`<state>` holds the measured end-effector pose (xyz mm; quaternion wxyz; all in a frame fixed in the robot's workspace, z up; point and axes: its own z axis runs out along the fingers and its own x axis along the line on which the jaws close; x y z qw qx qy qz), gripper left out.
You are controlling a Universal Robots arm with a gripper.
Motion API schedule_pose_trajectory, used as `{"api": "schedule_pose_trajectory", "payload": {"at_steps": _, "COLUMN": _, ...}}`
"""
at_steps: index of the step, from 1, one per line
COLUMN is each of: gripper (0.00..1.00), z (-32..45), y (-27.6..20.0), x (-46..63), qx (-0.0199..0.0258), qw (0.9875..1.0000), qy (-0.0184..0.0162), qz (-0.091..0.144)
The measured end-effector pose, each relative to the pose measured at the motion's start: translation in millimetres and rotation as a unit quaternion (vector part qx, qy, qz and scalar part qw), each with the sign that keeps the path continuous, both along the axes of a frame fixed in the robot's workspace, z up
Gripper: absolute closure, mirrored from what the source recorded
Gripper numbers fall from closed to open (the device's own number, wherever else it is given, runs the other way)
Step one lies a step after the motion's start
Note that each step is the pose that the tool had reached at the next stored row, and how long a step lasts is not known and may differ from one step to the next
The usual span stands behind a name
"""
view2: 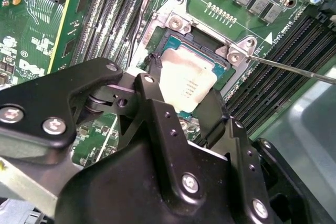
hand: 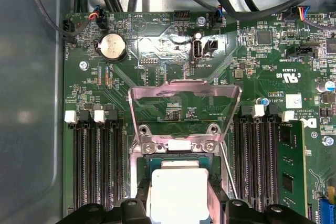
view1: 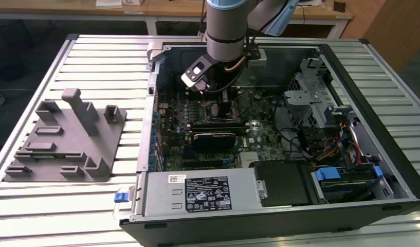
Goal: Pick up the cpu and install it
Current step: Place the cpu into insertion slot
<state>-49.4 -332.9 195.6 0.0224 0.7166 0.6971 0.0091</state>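
Observation:
The cpu (view2: 186, 80) (hand: 178, 190), a small square chip with a shiny silver top, lies level in the open socket (view2: 210, 45) on the green motherboard. My gripper (view2: 184, 95) (hand: 178, 205) reaches down over it, with a black finger (view2: 152, 95) pressed against one edge of the chip and its partner against the opposite edge. The socket's metal load plate (hand: 184, 103) is flipped up and back. In the exterior view the arm's wrist (view1: 220, 56) hangs inside the computer case (view1: 374, 128), over the far part of the board.
Black memory slots (hand: 97, 166) (hand: 257, 161) flank the socket on both sides. The thin socket lever (view2: 294, 69) juts out sideways. In the exterior view, a grey fixture (view1: 66, 139) stands on the slatted table at the left, and a power supply (view1: 203, 193) and drive bays fill the case's near side.

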Motion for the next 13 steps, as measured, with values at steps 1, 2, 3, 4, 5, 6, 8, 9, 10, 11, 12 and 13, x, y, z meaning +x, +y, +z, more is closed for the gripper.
{"api": "schedule_pose_trajectory", "payload": {"at_steps": 1, "gripper": 0.47, "z": 0.0, "y": 0.0, "x": 0.0, "qx": 0.0003, "qw": 1.0, "qy": 0.0, "qz": 0.0}}
{"api": "schedule_pose_trajectory", "payload": {"at_steps": 2, "gripper": 0.47, "z": -0.1, "y": 0.0, "x": 0.0, "qx": 0.0007, "qw": 1.0, "qy": 0.0, "qz": 0.0}}
{"api": "schedule_pose_trajectory", "payload": {"at_steps": 3, "gripper": 0.47, "z": -0.1, "y": 0.0, "x": 0.0, "qx": 0.0008, "qw": 1.0, "qy": 0.0, "qz": 0.0}}
{"api": "schedule_pose_trajectory", "payload": {"at_steps": 4, "gripper": 0.47, "z": -0.1, "y": 0.0, "x": 0.0, "qx": 0.0012, "qw": 1.0, "qy": 0.0, "qz": 0.0}}
{"api": "schedule_pose_trajectory", "payload": {"at_steps": 5, "gripper": 0.47, "z": -0.1, "y": 0.0, "x": 0.0, "qx": 0.0014, "qw": 1.0, "qy": 0.0, "qz": 0.0}}
{"api": "schedule_pose_trajectory", "payload": {"at_steps": 6, "gripper": 0.47, "z": -0.1, "y": 0.0, "x": 0.0, "qx": 0.0014, "qw": 1.0, "qy": 0.0, "qz": 0.0}}
{"api": "schedule_pose_trajectory", "payload": {"at_steps": 8, "gripper": 0.47, "z": 0.5, "y": 0.0, "x": 0.0, "qx": 0.0016, "qw": 1.0, "qy": -0.0001, "qz": 0.0}}
{"api": "schedule_pose_trajectory", "payload": {"at_steps": 9, "gripper": 0.47, "z": 1.1, "y": 0.0, "x": 0.0, "qx": 0.0017, "qw": 1.0, "qy": -0.0002, "qz": 0.0}}
{"api": "schedule_pose_trajectory", "payload": {"at_steps": 10, "gripper": 0.47, "z": 1.8, "y": 0.0, "x": 0.0, "qx": 0.0016, "qw": 1.0, "qy": -0.0001, "qz": 0.0}}
{"api": "schedule_pose_trajectory", "payload": {"at_steps": 11, "gripper": 0.47, "z": 2.2, "y": 0.0, "x": 0.0, "qx": 0.0015, "qw": 1.0, "qy": -0.0001, "qz": 0.0}}
{"api": "schedule_pose_trajectory", "payload": {"at_steps": 12, "gripper": 0.47, "z": 2.2, "y": 0.0, "x": 0.0, "qx": 0.0016, "qw": 1.0, "qy": -0.0001, "qz": 0.0}}
{"api": "schedule_pose_trajectory", "payload": {"at_steps": 13, "gripper": 0.47, "z": 2.2, "y": 0.0, "x": 0.0, "qx": 0.0016, "qw": 1.0, "qy": -0.0001, "qz": 0.0}}
